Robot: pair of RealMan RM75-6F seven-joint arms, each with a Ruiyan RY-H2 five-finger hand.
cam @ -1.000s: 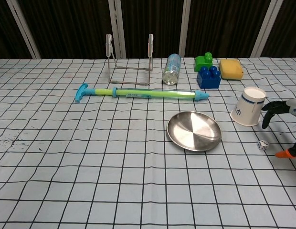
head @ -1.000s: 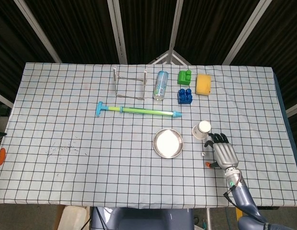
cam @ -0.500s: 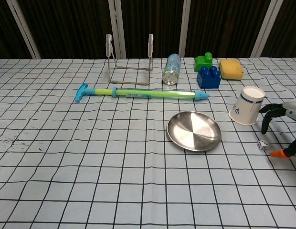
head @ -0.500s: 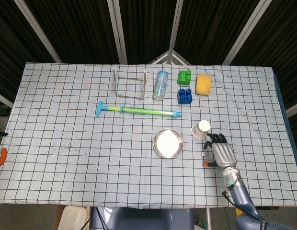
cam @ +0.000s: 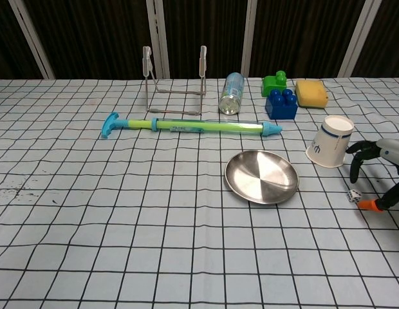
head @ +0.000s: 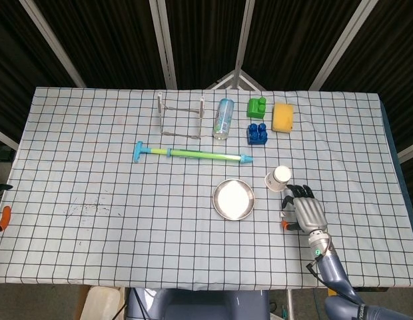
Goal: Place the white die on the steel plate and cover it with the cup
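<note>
Over a grid-checked tablecloth [cam: 122, 212] (dark slatted backdrop), right hand [cam: 380, 174] spread, grasping nothing, beside die [cam: 354, 196].

White die [cam: 354, 196]: small, dark pips, flat on the table, at about 4 o'clock from the steel plate [cam: 261, 177], apart from it. Plate: round, shallow, shiny, nothing in it. Cup [cam: 329, 150]: white paper with dark print, upside down, at 2 o'clock from the plate and 11 o'clock from the die.
</note>
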